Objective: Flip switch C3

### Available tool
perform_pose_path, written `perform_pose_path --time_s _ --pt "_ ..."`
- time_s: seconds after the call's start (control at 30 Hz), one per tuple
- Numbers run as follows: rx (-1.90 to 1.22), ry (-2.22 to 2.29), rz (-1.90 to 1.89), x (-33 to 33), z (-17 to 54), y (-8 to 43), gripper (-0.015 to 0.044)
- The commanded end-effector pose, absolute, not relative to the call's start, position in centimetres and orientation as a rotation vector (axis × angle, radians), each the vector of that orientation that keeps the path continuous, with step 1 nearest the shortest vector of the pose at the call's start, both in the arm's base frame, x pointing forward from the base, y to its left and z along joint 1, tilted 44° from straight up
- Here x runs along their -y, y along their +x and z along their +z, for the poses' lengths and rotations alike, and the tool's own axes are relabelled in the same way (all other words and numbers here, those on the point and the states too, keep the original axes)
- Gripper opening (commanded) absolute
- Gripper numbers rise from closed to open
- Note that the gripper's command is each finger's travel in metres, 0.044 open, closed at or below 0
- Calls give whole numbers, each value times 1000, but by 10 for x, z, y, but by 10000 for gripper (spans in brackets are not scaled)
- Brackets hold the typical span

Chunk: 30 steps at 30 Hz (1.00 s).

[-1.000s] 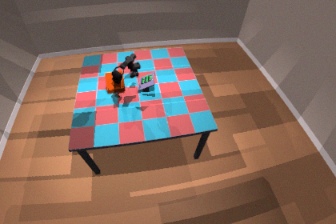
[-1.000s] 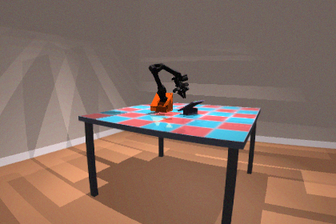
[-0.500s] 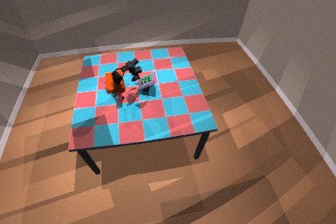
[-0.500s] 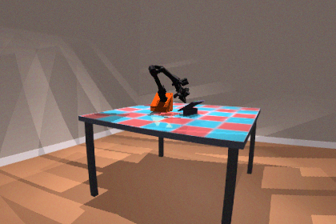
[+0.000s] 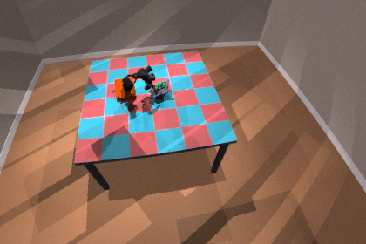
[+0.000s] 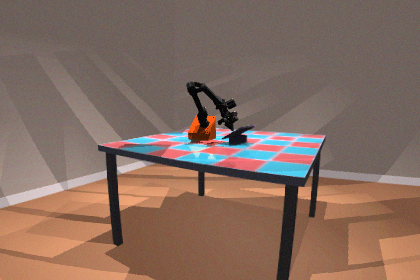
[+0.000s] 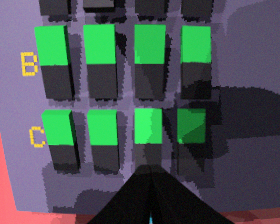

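Note:
The purple switch panel (image 5: 161, 94) (image 6: 246, 131) (image 7: 16, 100) stands tilted on the table. In the wrist view, switch C3 (image 7: 148, 126) has a bright green far half and a dark near half; which end is raised is hard to tell. My gripper (image 7: 150, 168) (image 6: 232, 129) is shut and empty. Its tips appear over the near end of C3's dark half and hide part of it; whether they touch is unclear. C2 (image 7: 103, 129) lies left of C3, and C4 (image 7: 191, 126) lies right of it, in shadow.
Row B, with B3 (image 7: 150, 45), lies beyond row C. Only the near ends of row A show; the one in column 2 (image 7: 99, 5) looks lighter. The orange arm base (image 5: 119, 91) (image 6: 199, 136) stands beside the panel on the checkered table (image 5: 166, 118).

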<state>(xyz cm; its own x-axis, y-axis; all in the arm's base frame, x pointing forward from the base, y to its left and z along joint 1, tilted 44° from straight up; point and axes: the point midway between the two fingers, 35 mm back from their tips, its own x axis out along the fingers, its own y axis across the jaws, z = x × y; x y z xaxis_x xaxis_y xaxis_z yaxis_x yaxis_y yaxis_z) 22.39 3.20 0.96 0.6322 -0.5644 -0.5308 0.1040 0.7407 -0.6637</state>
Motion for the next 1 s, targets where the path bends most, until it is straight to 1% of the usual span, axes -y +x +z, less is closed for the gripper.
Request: perform_pose_path --time_s 0.0,0.97 --pt "-805 -642 -412 -28 6 227 0" --pt "-804 -643 -413 -26 4 230 0"
